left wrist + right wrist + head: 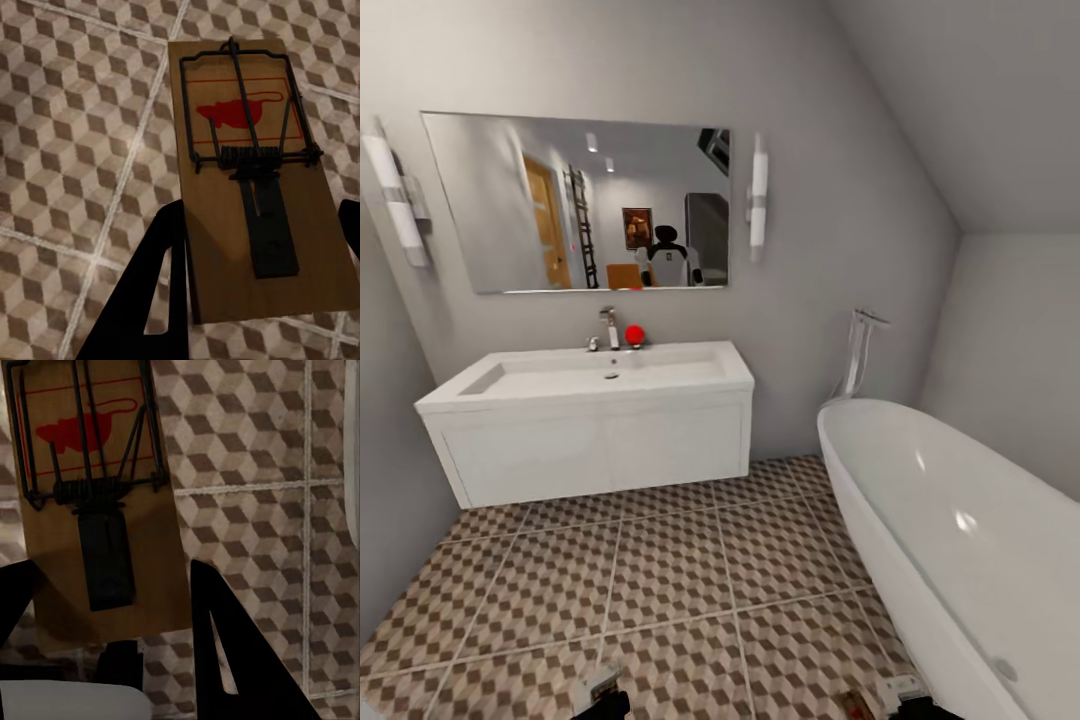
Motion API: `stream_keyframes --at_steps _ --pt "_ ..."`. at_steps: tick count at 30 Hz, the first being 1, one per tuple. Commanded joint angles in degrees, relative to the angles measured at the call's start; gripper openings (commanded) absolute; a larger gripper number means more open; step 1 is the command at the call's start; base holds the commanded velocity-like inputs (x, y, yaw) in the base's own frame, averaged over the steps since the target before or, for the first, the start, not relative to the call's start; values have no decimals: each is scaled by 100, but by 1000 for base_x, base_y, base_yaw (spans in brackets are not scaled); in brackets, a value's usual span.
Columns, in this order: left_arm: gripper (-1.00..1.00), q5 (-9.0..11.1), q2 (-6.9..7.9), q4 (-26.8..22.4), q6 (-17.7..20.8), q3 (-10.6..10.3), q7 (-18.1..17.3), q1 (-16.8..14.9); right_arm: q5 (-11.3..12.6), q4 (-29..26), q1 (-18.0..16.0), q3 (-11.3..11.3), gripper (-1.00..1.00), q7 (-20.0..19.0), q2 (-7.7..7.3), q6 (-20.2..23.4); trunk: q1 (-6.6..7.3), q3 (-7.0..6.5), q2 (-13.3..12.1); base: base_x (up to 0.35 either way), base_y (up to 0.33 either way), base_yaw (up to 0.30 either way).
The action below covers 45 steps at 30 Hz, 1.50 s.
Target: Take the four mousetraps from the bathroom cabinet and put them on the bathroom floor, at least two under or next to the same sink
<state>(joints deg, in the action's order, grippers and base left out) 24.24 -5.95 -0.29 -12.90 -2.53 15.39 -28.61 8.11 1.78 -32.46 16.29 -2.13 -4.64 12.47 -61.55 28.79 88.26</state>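
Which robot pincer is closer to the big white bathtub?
The right pincer. It sits low right in the head view, right beside the bathtub, holding a mousetrap. The left pincer, also holding a mousetrap, is further away over the bathroom floor.

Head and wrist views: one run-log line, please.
left gripper: holds tan wooden mousetrap | right gripper: holds second mousetrap | facing white sink, cube-pattern tiled floor

Tan mousetrap (255,187) w/ red mark in left tool, another (97,502) in right, above cube-tile floor (660,570)
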Motion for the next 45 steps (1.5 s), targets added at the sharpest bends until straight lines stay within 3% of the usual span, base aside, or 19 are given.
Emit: stream_keyframes --at_steps 1,18,45 --pt "-100 20 -3 3 -12 -29 34 -5 79 7 -6 50 -100 -25 -2 10 -3 6 3 323 0 176" --pt "-100 20 -3 3 -14 -29 34 -5 55 7 -6 59 -100 -25 11 12 -3 6 3 323 0 47" --pt "-100 28 -3 3 -20 -29 34 -5 71 7 -6 55 -100 -25 -10 10 -3 6 3 323 0 260"
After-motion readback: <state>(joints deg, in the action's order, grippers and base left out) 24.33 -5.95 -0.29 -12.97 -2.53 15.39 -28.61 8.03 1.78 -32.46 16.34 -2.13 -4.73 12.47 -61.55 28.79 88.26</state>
